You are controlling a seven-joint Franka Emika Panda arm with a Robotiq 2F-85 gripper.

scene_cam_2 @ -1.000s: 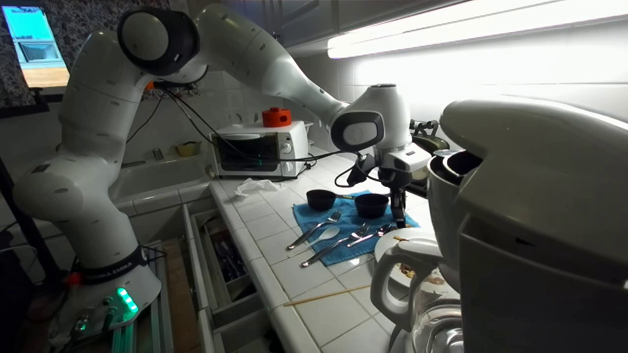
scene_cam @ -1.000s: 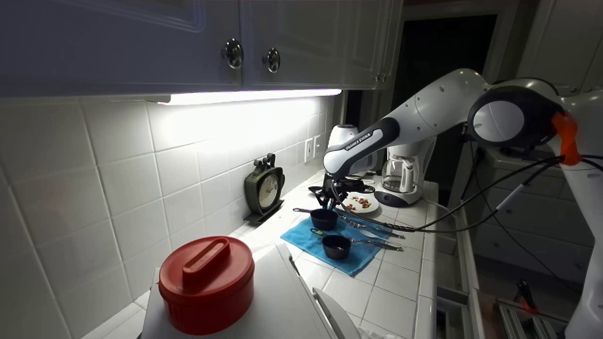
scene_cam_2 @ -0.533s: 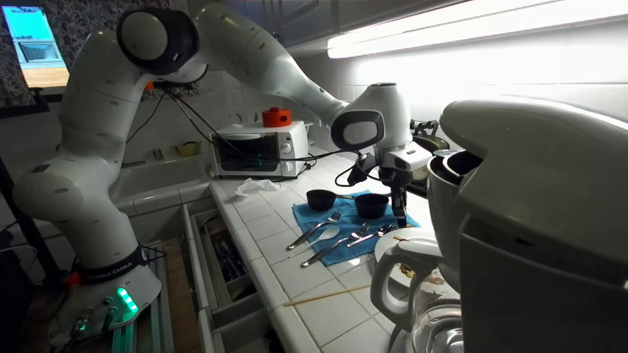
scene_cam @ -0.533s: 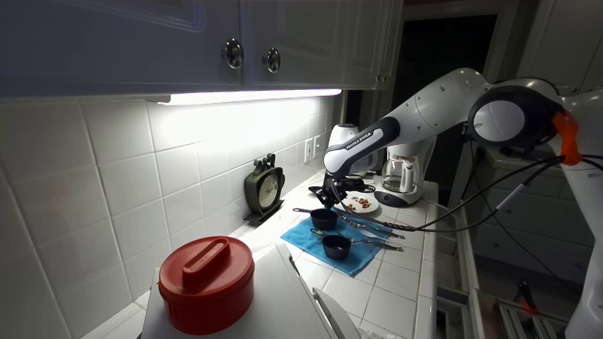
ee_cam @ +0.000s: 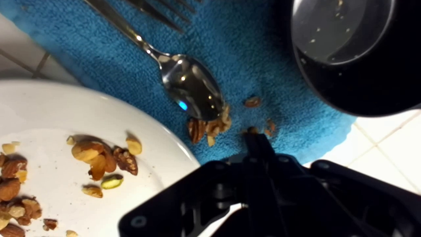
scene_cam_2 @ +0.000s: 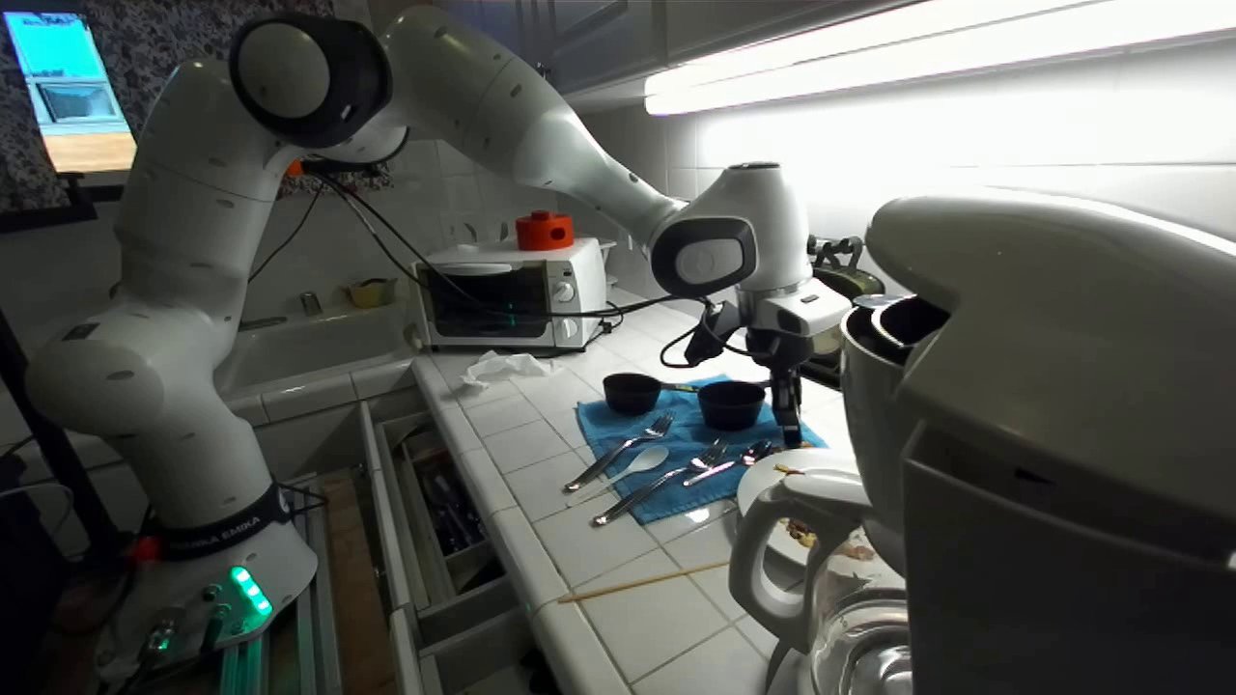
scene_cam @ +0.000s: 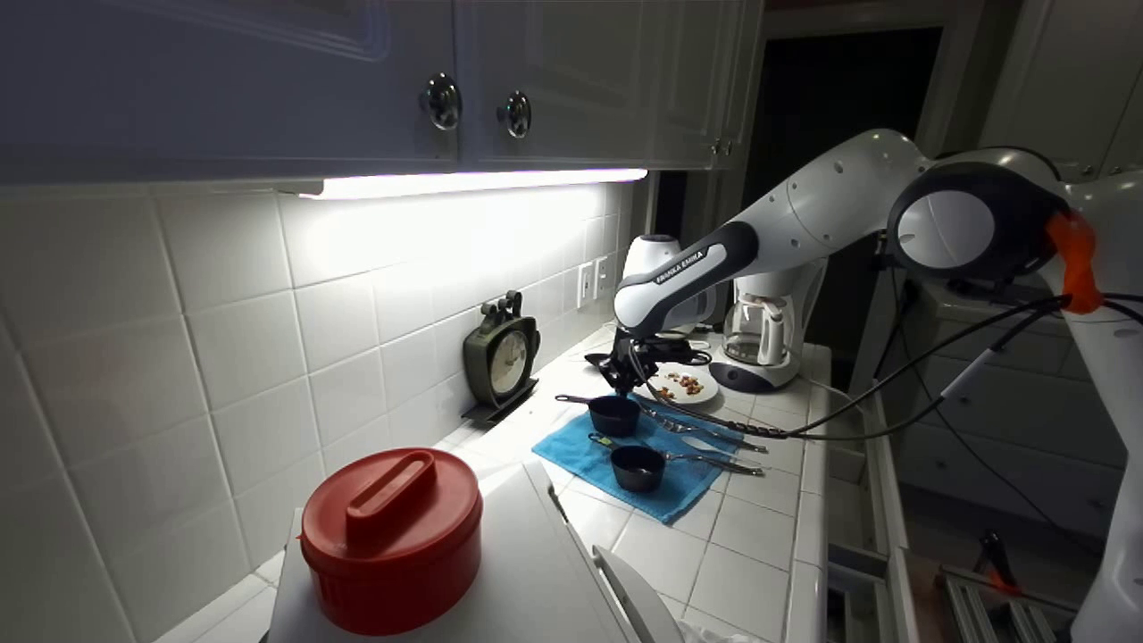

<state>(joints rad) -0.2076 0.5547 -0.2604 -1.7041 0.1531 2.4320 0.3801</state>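
two black cups (scene_cam_2: 731,405), two forks (scene_cam_2: 628,447), one metal spoon (ee_cam: 194,89) and one white spoon (scene_cam_2: 650,458) rest on one blue towel (ee_cam: 236,56) on the counter (scene_cam_2: 676,627), both fork handles reaching past its edge. at the towel's edge is one white plate (ee_cam: 82,112) of nuts (ee_cam: 95,154), one green pistachio (ee_cam: 111,182) among them; the heap runs out of the wrist view, so i cannot count it. one pecan (ee_cam: 196,130) lies at the metal spoon's tip. the fingers (ee_cam: 252,144) point down and look closed, with next to no gap. one small nut bit (ee_cam: 252,130) shows right at their tips, over the towel between plate and nearer cup; i cannot tell whether they grip it.
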